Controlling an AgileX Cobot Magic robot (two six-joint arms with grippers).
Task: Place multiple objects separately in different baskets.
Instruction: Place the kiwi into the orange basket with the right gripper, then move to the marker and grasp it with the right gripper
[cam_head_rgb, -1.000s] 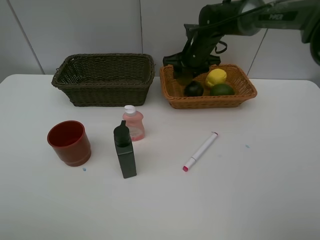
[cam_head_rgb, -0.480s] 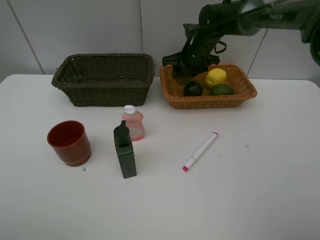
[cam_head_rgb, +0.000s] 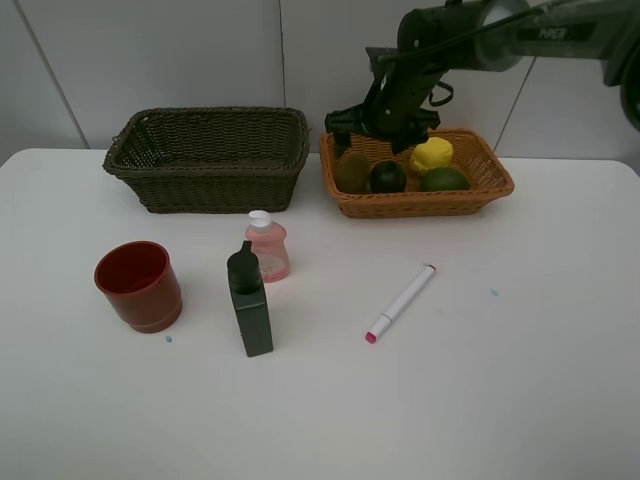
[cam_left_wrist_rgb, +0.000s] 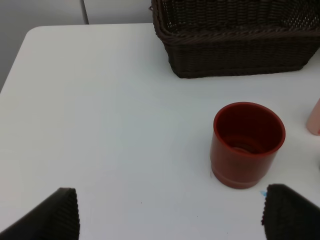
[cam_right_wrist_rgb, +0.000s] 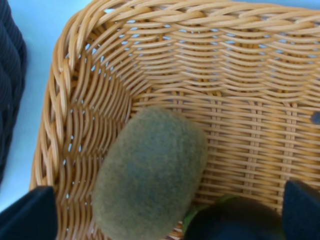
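Baskets: dark olive basket (cam_head_rgb: 208, 175) stands at the far left of the tabletop (cam_head_rgb: 520, 380). The orange basket (cam_head_rgb: 430, 203) just beside it holds the fruit.
Right pincer: right pincer (cam_head_rgb: 379, 127) hangs over the orange basket, jaws spread, holding nothing.
Left pincer: left pincer (cam_left_wrist_rgb: 175, 215) is well above the tabletop, jaws spread, empty.
Cup: red cup (cam_head_rgb: 139, 285) is upright at the near left, unsorted.
Bottles: dark green bottle (cam_head_rgb: 250, 305) and pink bottle (cam_head_rgb: 267, 247) are upright, close together, unsorted.
Marker: white marker (cam_head_rgb: 401, 302) lies flat, its long axis slanting towards the orange basket.
Fruit: kiwi (cam_right_wrist_rgb: 150, 172) lies on the orange basket's floor between the right pincer's fingers, touching neither.
Deciding relation: judged, the red cup sits ahead and to the right of the left pincer, with the dark olive basket beyond. The left arm is nearer.
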